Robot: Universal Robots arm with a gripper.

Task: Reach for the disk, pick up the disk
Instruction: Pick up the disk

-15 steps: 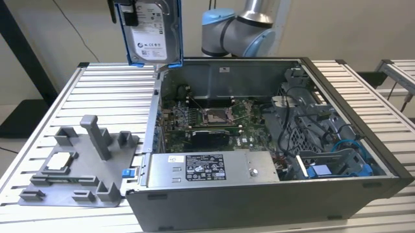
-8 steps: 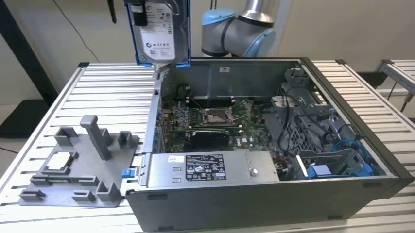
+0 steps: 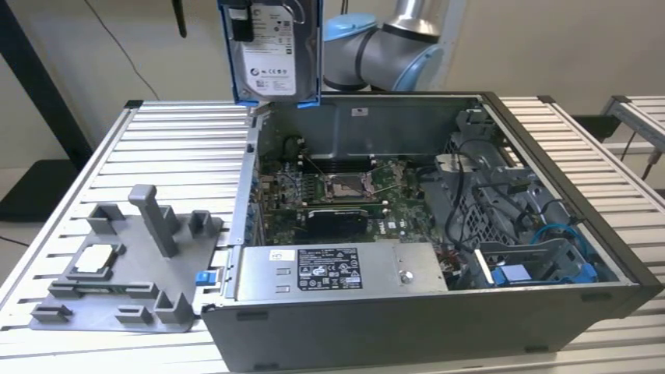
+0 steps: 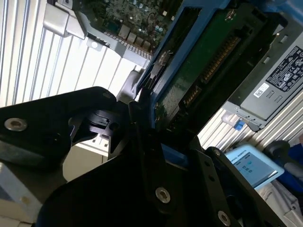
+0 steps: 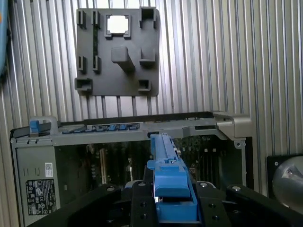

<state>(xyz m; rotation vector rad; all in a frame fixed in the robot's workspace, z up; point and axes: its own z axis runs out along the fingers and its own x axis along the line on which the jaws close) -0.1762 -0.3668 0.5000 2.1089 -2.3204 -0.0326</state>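
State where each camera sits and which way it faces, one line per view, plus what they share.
Exterior view: off the arm, high beside the table, looking down into the open computer case; the arm joints show behind the raised disk.
First wrist view: on the wrist, looking down along the disk's blue edge at the case and grey fixture tray; black gripper links show.
Second wrist view: on the wrist, facing the disk's green circuit board; gripper body shows.
Shared: all three show disk and case.
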